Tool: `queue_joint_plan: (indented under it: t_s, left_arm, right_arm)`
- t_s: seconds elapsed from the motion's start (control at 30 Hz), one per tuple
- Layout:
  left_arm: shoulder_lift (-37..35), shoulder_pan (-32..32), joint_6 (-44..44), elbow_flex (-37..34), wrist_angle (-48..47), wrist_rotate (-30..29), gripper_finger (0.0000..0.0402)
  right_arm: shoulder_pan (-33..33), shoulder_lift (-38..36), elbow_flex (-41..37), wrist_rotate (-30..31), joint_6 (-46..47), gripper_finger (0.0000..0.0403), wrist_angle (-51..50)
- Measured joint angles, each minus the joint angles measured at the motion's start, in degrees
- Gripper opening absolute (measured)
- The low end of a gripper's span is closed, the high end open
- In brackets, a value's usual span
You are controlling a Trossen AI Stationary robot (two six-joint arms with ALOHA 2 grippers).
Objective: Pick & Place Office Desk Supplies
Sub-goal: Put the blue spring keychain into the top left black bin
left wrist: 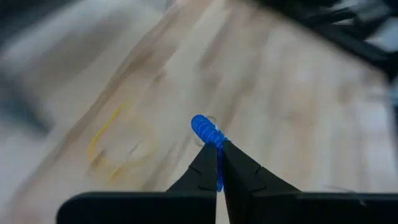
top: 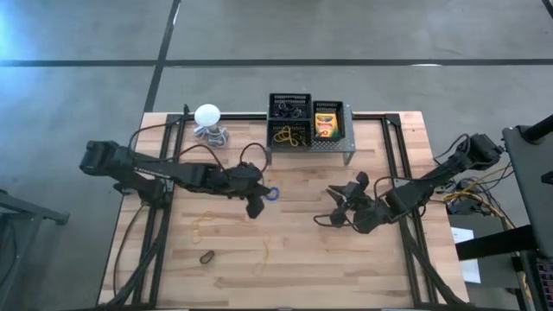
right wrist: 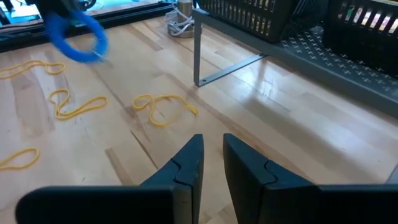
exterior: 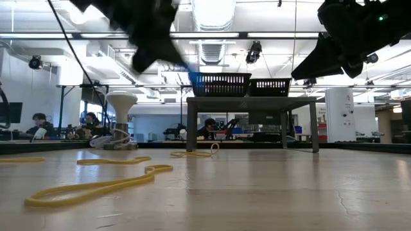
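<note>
**Blue band pinched, bins lie ahead**

My left gripper is clenched tight on a blue rubber band, the two fingers pressed together with the band bunched up just past their tips. From above I see the loop hanging at the gripper's tip, lifted off the table. The mesh bins sit on the grey metal stand at the far edge, beyond and slightly right of my left gripper. The near bin already holds yellow bands, and a crayon box fills the one beside it.

The move I judge comes next hangs on that offset: the band has to travel up and away from me, clearing the bin's rim before release. My left arm is the nearer one and already has the load.

My right gripper waits over bare wood toward the right, fingers slightly parted and holding nothing. Loose yellow bands are still scattered on the table.
</note>
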Motion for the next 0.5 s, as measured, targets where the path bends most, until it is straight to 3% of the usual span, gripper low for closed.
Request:
queue_joint_plan:
  t_s: [0.2, 0.5]
  left_arm:
    - [5.3, 2.6, 10.1, 20.0, -9.0, -1.4, 0.0006]
    - [22.6, 22.8, 23.0, 52.1, -19.2, -1.0, 0.0006]
  right_arm:
    - [-0.2, 0.0, -0.1, 0.2, 0.0, 0.0056, 0.2]
    - [-0.2, 0.0, -0.3, 0.2, 0.0, 0.0057, 0.2]
